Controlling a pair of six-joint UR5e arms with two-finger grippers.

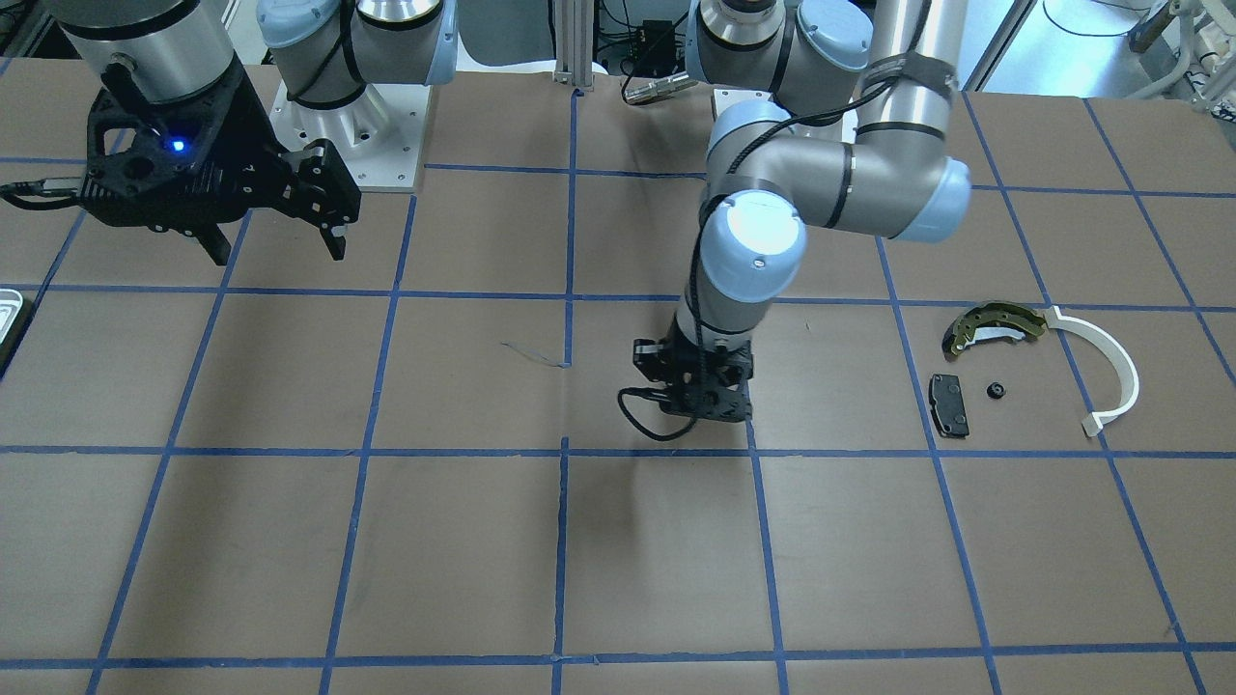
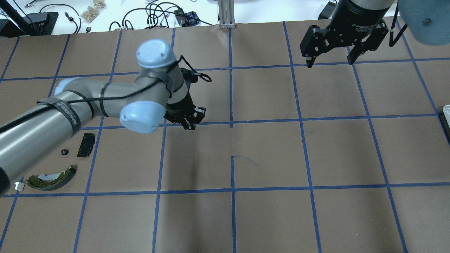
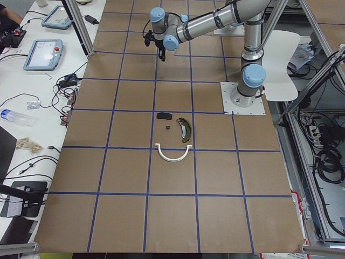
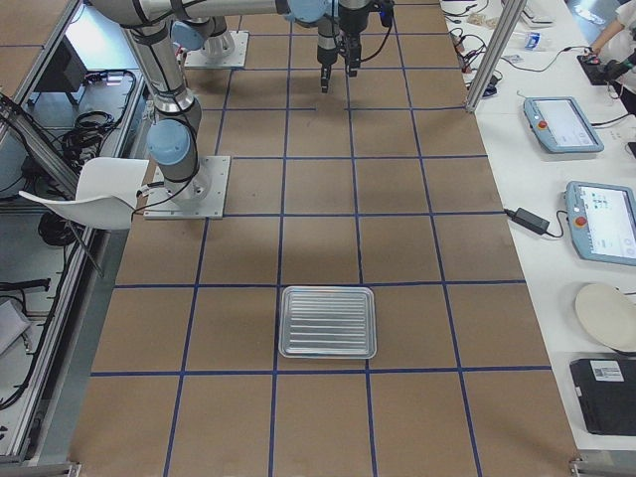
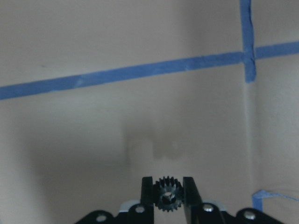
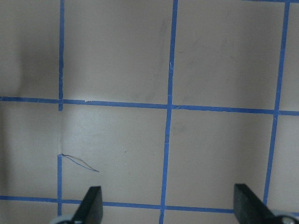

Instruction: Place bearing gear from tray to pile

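Observation:
My left gripper (image 5: 168, 185) is shut on a small black bearing gear (image 5: 168, 196), held low over the brown table near the middle (image 1: 700, 398) (image 2: 191, 123). The pile lies to its side and apart from it: an olive-gold brake shoe (image 1: 995, 326), a white plastic arc (image 1: 1110, 372), a black pad (image 1: 948, 403) and a small black round part (image 1: 996, 391). The grey tray (image 4: 328, 321) stands far off on the robot's right, with only its edge in the front view (image 1: 8, 314). My right gripper (image 1: 275, 241) (image 6: 170, 205) is open and empty, raised above the table.
The table is brown paper with a blue tape grid (image 2: 232, 123). The table between the gripper and the pile is clear. Cables and tablets lie beyond the far table edge (image 3: 46, 54).

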